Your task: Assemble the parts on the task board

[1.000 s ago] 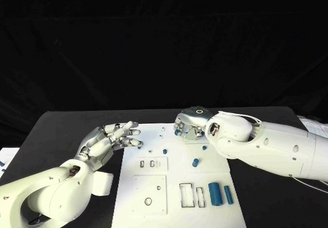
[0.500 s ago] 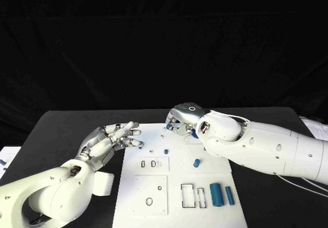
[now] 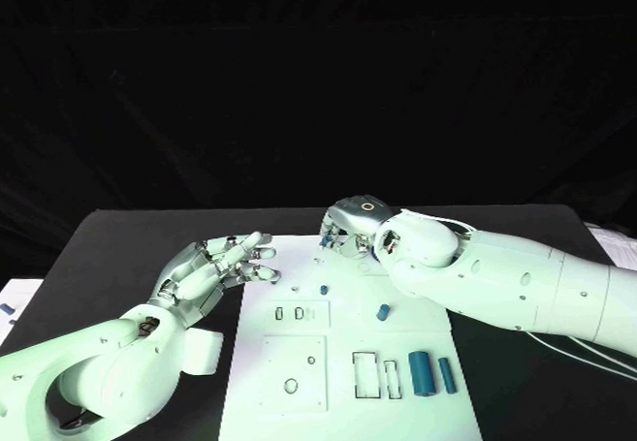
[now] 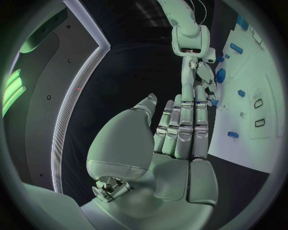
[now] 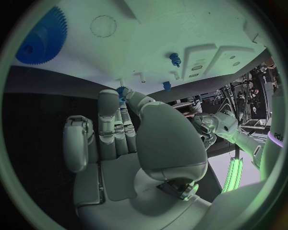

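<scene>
Overhead, the white task board (image 3: 345, 375) lies on the black table (image 3: 123, 247); left hand (image 3: 215, 268) spread empty, right hand's (image 3: 350, 229) grip unclear.

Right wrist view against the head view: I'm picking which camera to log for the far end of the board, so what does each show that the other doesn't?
Right wrist only: a blue toothed gear on the task board. Head only: two blue cylinders at the board's near end. Both: the left hand, fingers spread, holding nothing.
</scene>
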